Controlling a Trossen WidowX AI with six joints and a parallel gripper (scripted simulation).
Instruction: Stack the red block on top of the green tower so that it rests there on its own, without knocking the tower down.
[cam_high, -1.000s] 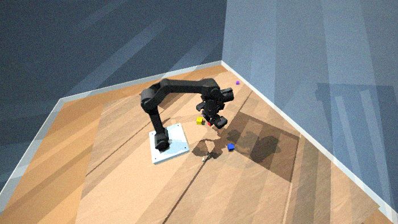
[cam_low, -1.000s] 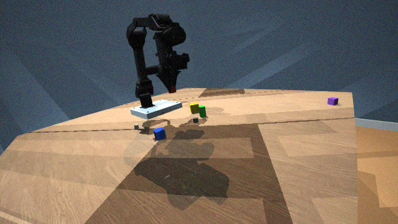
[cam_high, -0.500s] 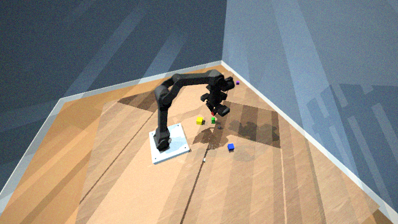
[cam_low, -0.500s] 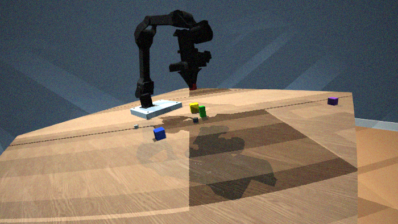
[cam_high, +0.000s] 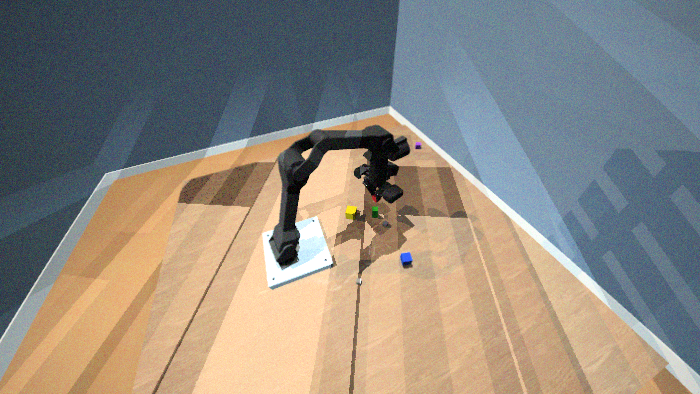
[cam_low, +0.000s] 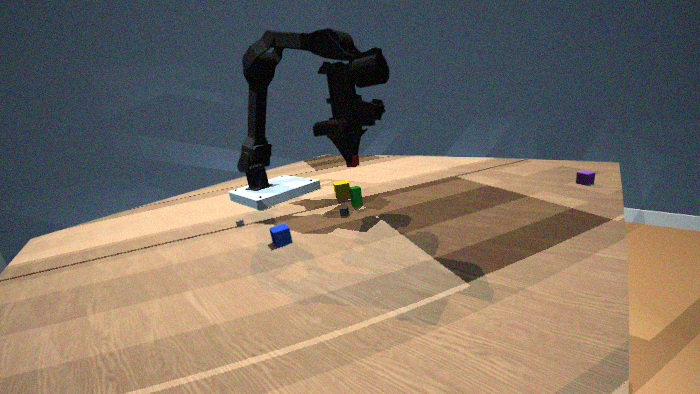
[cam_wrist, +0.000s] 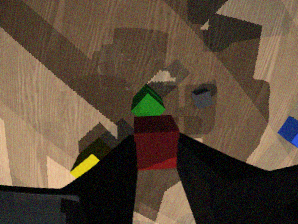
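The red block (cam_high: 374, 198) (cam_low: 354, 160) (cam_wrist: 156, 149) is between the fingertips of my gripper (cam_low: 351, 161) (cam_wrist: 154, 141), which is shut on it and holds it in the air. The green tower (cam_high: 375, 212) (cam_low: 356, 196) (cam_wrist: 148, 104) stands upright on the table. In the exterior view the red block hangs well above the tower, with a clear gap. In the wrist view the tower shows just beyond the block's far edge, and its near part is hidden behind the block.
A yellow block (cam_high: 351, 212) (cam_low: 341, 190) (cam_wrist: 85, 166) stands close beside the tower. A small dark grey cube (cam_high: 385, 224) (cam_low: 344, 211) (cam_wrist: 202, 98) lies on the tower's other side. A blue block (cam_high: 406, 259) (cam_low: 281, 235) (cam_wrist: 290, 131), a small pale cube (cam_high: 359, 281) (cam_low: 239, 222) and a purple block (cam_high: 418, 145) (cam_low: 585, 177) lie farther off.
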